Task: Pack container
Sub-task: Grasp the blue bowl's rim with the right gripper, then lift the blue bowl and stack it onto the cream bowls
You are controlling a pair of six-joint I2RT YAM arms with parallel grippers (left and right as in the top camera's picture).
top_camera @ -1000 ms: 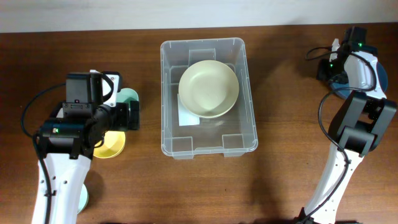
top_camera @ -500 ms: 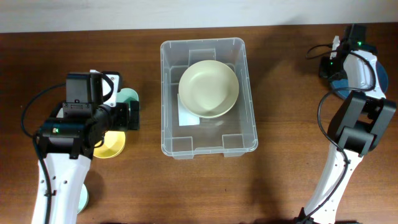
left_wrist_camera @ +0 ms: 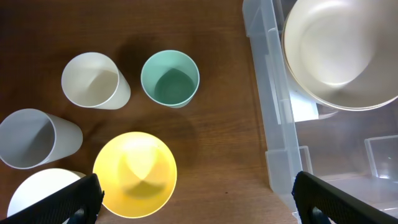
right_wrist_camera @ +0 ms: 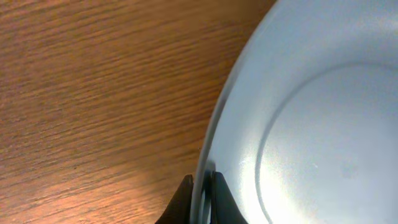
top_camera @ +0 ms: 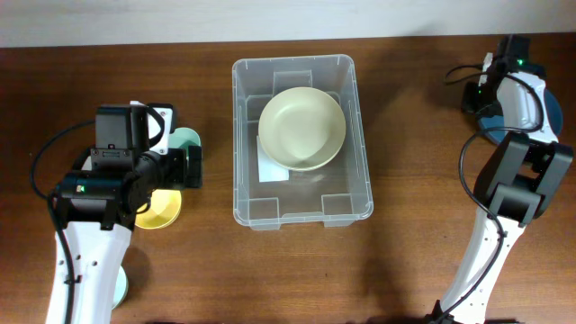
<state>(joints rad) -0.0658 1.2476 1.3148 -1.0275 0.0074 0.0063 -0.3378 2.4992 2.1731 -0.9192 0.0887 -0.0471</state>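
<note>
Overhead, the container (top_camera: 297,202) sits in the middle of the surface (top_camera: 405,261), between my two arms. A cream bowl (top_camera: 302,128) lies inside it, partly over a white label (top_camera: 268,167). On my left side stand a green cup (left_wrist_camera: 170,78), a white cup (left_wrist_camera: 93,81), a grey cup (left_wrist_camera: 34,138) and a yellow bowl (left_wrist_camera: 135,174). My left jaws hang wide open by them, holding nothing. My right jaws, far to the right, pinch the rim of a blue dish (right_wrist_camera: 311,124), maybe a plate.
</note>
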